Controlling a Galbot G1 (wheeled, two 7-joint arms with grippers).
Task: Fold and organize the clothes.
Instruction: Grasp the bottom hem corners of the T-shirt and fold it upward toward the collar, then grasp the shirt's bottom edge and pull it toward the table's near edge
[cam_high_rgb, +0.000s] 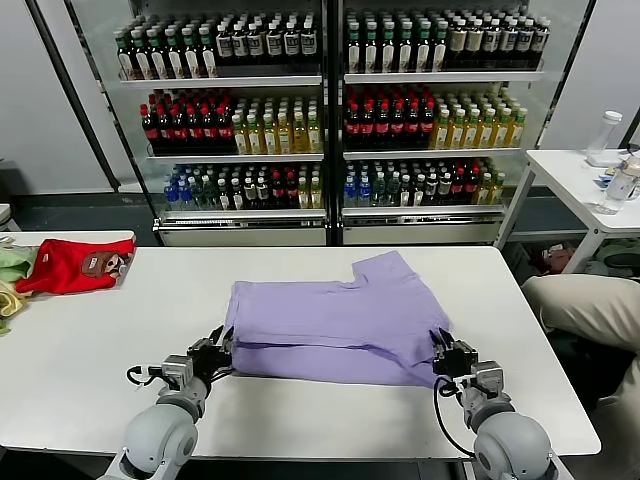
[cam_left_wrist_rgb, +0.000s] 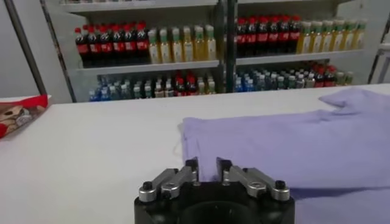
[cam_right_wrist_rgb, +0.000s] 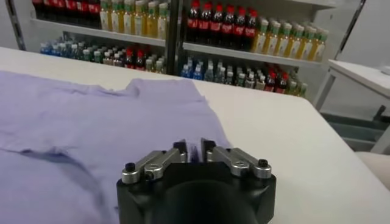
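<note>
On the white counter, seen from the head, the lavender T-shirt lies at mid-width, already doubled over, a sleeve reaching toward the far edge. The left tool sits at the shirt's near left corner and the right tool at its near right corner, both low by the hem. A red garment and some green cloth lie at the far left corner, well apart from the shirt. Shelves of bottles stand behind, and a side table with a clear bottle sits off to the right. Nothing lies between the tools and the shirt.

From the left wrist, the left tool shows a narrow gap between its fingers, holding nothing; the shirt's folded edge lies just ahead of them.

From the right wrist, the right tool is likewise slightly parted and empty, its tips over the shirt's edge near the counter's right side.

The fabric looks thin, soft and light; it will likely drape and wrinkle, and layers may slide. Pinching both layers at the near corners seems the surest hold.
</note>
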